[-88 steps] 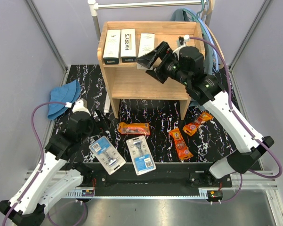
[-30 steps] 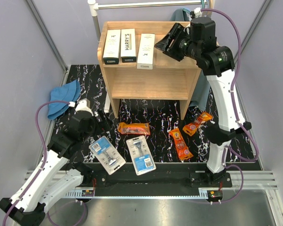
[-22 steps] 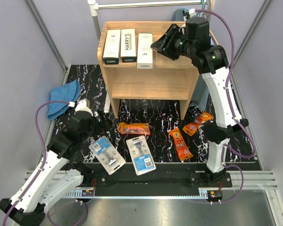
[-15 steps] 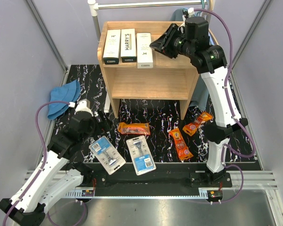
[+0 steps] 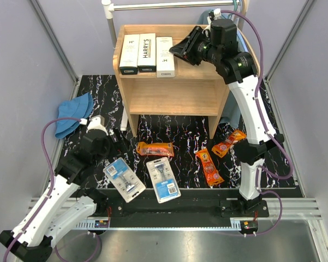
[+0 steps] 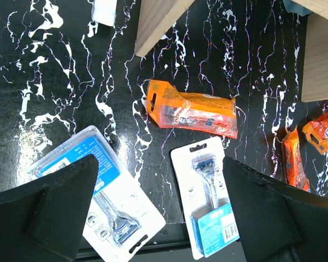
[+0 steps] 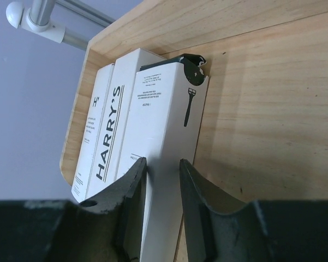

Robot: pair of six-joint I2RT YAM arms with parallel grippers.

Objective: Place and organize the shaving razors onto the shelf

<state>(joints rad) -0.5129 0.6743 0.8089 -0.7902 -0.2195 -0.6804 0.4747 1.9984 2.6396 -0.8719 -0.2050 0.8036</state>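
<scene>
Shaving razors [image 5: 147, 53] are in two places. Three white boxes [image 7: 112, 131] lie side by side at the left of the shelf [image 5: 202, 71] top tier, and the third box [image 5: 165, 49] is tight against the middle one.

My right jaws are over that tier, just right of the third box, and stand part open with a narrow gap. In the right wrist view the fingers [image 7: 132, 185] frame the box's white face. The gap is narrower than the box, so nothing is pinched. I cannot tell whether the tips touch it.

My left jaws are spread wide and hold nothing. They hang above the tabletop [image 5: 180, 131], over two blister cards [image 6: 207, 202] and an orange pouch [image 6: 191, 114]. Two more orange pouches [image 5: 209, 166] lie further right, near the shelf's right leg.

For room, bare wood runs from the third box to the right side panel, and the back panel is close behind the right jaws. The two cards lie just beside each other without touching. A blue cloth [image 5: 75, 113] sits at the tabletop's left edge.
</scene>
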